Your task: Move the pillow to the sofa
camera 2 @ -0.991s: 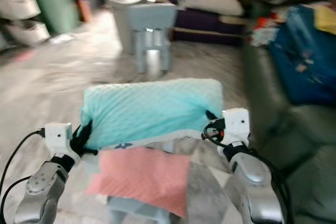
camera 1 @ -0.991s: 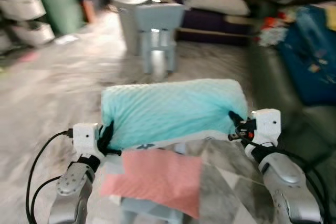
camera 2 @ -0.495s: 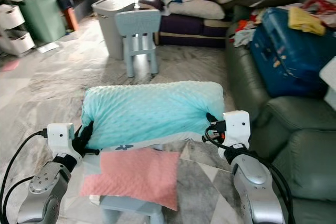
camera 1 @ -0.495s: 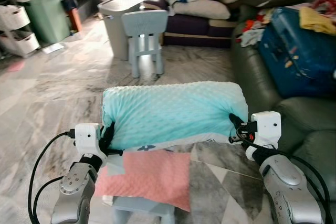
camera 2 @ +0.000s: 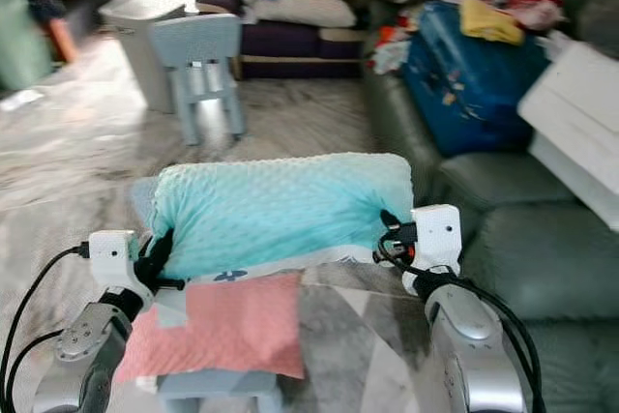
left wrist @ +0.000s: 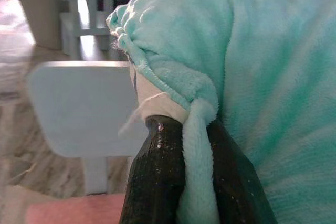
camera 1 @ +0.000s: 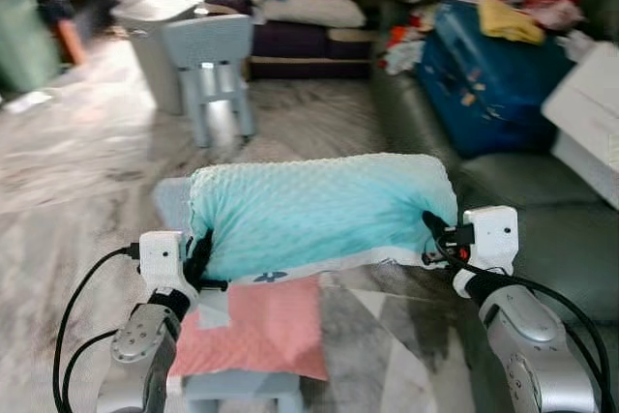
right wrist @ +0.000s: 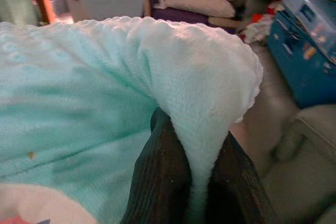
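1. Pillow (camera 1: 319, 212): mint-green, dimpled plush, held level in the air between the two arms, above a small chair and beside the sofa.
2. Left gripper (left wrist: 195, 145): its black fingers (left wrist: 157, 177) are pinched tight on a fold of the pillow's left end.
3. Right gripper (right wrist: 197, 153): its black fingers (right wrist: 160, 177) are clamped on a fold at the pillow's right end.
4. Pink cloth (camera 1: 256, 331): lies below the pillow, draped over the seat of a pale blue chair (camera 1: 237, 389).
5. Sofa (camera 1: 542, 200): dark green leather, to the robot's right; a blue suitcase (camera 1: 488, 74) rests on it farther back.
6. Second pale blue chair (camera 1: 208, 70): stands on the marble floor (camera 1: 87, 171) ahead, just beside a grey bin (camera 1: 155, 21).
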Motion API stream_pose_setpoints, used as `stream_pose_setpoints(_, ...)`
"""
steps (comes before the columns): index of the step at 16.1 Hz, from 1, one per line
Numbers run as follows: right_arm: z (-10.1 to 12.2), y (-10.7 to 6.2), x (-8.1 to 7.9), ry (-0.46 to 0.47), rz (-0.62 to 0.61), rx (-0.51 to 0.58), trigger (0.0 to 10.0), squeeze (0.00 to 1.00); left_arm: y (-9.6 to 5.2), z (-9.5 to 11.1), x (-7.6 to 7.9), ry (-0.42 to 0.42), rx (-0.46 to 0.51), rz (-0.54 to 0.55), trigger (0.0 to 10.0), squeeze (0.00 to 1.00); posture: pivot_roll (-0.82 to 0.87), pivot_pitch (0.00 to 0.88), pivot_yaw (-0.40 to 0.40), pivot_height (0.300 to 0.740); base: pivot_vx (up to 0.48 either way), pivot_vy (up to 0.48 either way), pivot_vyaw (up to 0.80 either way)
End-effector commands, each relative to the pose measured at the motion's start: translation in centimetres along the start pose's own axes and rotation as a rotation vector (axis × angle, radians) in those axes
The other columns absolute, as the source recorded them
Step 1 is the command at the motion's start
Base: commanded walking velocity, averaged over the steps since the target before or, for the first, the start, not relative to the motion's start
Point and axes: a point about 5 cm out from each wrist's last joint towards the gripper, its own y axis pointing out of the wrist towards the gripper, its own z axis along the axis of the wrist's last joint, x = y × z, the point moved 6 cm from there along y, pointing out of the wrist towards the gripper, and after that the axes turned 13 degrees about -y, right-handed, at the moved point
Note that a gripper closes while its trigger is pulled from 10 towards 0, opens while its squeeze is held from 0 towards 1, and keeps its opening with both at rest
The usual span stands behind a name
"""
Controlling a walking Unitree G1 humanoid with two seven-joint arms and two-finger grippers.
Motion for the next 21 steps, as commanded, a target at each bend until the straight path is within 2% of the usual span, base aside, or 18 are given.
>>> stream_pose_setpoints(1, 0.8, -0.2, 1.2, -0.012, -0.036, 0.018, 10.0, 0.00, -0.3, 0.6, -0.7, 0.002, 0.014, 0.031, 10.0, 0.00, -0.16, 0.000, -0.007, 0.740, 0.000, 0.000, -0.80)
stream_pose_setpoints(7, 0.8, -0.6, 1.1, -0.018, -0.029, 0.013, 10.0, 0.00, -0.6, 0.2, -0.2, -0.011, 0.001, 0.008, 10.0, 0.00, -0.17, 0.000, -0.011, 0.740, 0.000, 0.000, -0.80)
stream_pose_setpoints(21, 0.7, -1.5, 1.2, -0.020, -0.030, -0.005, 10.0, 0.00, -0.8, -0.5, 0.5, -0.021, -0.037, -0.011, 10.0, 0.00, -0.19, 0.000, -0.005, 0.740, 0.000, 0.000, 0.00)
